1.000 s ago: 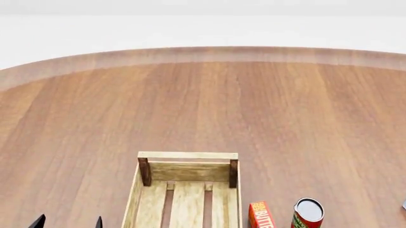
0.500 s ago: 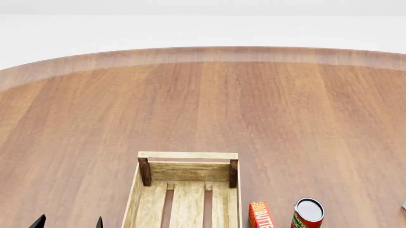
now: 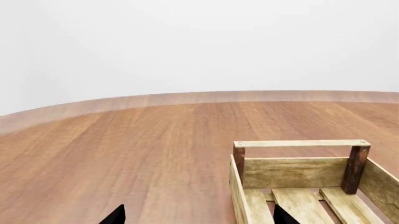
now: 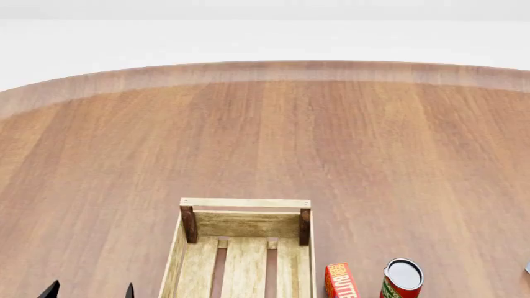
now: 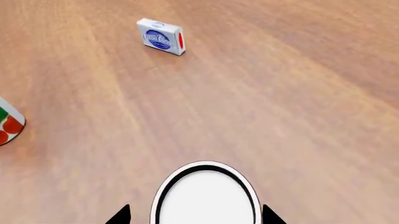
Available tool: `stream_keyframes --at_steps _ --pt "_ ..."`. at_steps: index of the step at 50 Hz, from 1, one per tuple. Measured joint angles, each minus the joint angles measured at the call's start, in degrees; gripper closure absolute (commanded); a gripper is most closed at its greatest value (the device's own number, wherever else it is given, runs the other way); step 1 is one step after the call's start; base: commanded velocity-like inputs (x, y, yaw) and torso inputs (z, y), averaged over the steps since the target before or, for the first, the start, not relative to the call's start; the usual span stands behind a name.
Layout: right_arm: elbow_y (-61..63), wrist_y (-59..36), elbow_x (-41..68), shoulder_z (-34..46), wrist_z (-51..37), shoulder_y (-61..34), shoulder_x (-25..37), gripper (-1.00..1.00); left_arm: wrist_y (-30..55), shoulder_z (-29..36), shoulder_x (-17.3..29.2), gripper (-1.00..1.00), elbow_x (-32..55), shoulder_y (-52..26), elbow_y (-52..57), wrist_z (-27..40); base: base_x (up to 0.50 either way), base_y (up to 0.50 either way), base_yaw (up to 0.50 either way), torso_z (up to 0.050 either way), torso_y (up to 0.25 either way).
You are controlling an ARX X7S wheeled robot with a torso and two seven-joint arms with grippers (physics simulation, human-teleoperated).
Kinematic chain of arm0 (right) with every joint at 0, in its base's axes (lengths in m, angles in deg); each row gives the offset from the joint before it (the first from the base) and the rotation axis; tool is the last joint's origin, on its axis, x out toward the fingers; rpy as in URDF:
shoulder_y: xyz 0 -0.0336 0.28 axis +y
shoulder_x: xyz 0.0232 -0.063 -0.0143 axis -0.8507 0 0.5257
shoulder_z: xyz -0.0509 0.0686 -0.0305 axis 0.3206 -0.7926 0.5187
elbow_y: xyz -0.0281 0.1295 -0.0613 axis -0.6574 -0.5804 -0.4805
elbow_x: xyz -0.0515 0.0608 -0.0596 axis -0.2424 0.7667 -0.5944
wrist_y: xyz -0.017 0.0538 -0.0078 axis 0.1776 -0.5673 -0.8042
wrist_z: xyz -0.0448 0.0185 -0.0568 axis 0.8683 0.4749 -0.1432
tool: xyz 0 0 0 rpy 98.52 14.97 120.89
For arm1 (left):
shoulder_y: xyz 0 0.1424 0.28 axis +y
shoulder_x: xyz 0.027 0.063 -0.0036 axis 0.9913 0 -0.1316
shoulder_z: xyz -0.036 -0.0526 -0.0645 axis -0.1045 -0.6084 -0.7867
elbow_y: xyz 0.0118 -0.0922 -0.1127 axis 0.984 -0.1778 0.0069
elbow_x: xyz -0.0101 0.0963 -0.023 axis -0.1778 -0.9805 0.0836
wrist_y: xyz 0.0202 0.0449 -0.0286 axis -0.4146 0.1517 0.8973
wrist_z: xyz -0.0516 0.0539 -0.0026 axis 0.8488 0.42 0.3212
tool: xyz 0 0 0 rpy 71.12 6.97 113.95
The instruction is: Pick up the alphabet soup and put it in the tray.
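Round wooden table [image 4: 348, 143], reddish-brown grain, paler rim at far edge. On it: slatted light-wood tray [image 4: 245, 245], just right of the left gripper [image 4: 89, 290] tips; orange butter box [image 4: 339, 280] beside tray; red can [image 4: 401, 279] next to that. Right wrist view: white-topped can [image 5: 206, 196] stands between the right gripper [image 5: 194, 215] tips; small blue-and-white box [image 5: 160, 36] well ahead of it, red-green can [image 5: 9, 125] off to one side.

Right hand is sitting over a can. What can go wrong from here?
1. Only the pale top of the can shows under the right hand. Its label is hidden, so it might be the wrong one.
2. The butter box and red can stand beside the tray; a low carry could knock them.
3. The tray floor has slat gaps, so the can may tip on release.
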Motion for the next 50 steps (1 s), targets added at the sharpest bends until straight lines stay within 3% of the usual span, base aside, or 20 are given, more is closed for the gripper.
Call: stream_keyframes --at_steps 24,25,50 --pt "-2.29 0.95 -0.93 1.07 0.17 -1.12 -0.17 -1.00 -0.15 0.50 0.44 -1.00 0.40 -0.09 0.01 0.56 0.00 0.00 0.00 0.000 0.000" --pt "-2.30 0.98 -0.97 1.10 0.13 -1.14 -0.18 1.00 -0.15 0.51 0.46 -1.00 0.43 -0.10 0.01 0.58 0.00 0.00 0.00 0.000 0.000" --pt "9.24 -2.54 2.40 0.45 -3.85 0.29 0.60 1.00 -0.36 0.97 0.81 -1.00 0.93 -0.36 -0.21 1.09 0.00 0.00 0.00 0.000 0.000"
